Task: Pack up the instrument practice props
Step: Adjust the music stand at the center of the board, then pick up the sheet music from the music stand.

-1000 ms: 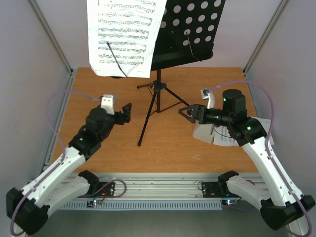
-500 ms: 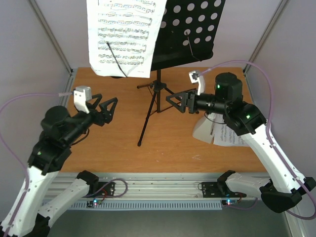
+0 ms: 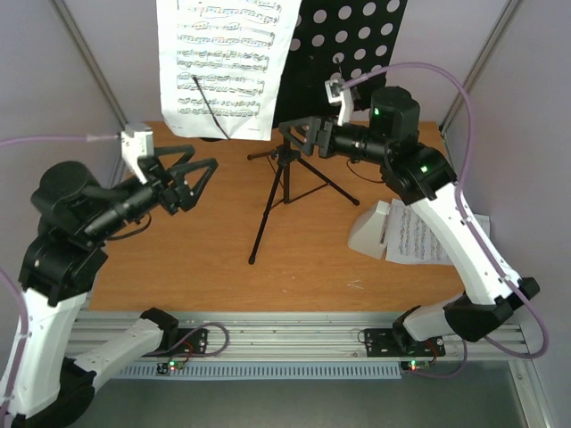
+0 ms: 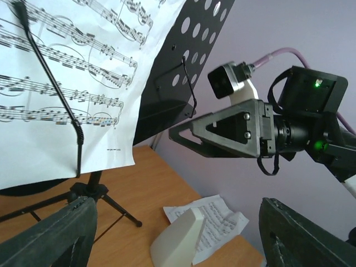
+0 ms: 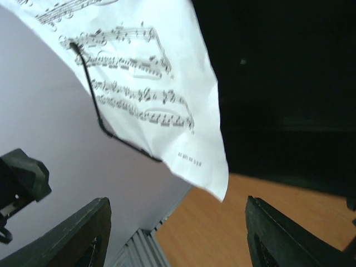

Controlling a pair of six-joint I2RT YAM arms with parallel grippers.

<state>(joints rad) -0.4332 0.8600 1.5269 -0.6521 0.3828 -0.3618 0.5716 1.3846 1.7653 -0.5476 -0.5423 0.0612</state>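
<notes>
With left end effector (image 3: 198, 183) and right end effector (image 3: 287, 141) both spread and empty near the sheet of music (image 3: 223, 62) clipped to the music stand (image 3: 352, 53), we risk toppling it by tugging.

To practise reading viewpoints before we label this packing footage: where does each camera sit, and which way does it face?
Top external: above and behind the arms, looking down at the table; both arms show.
Left wrist: on the left arm, facing the music stand and right end effector; own fingers at the bottom.
Right wrist: on the right arm, facing the hanging sheet; own fingers at the bottom.
Both wrist views share that sheet.
</notes>
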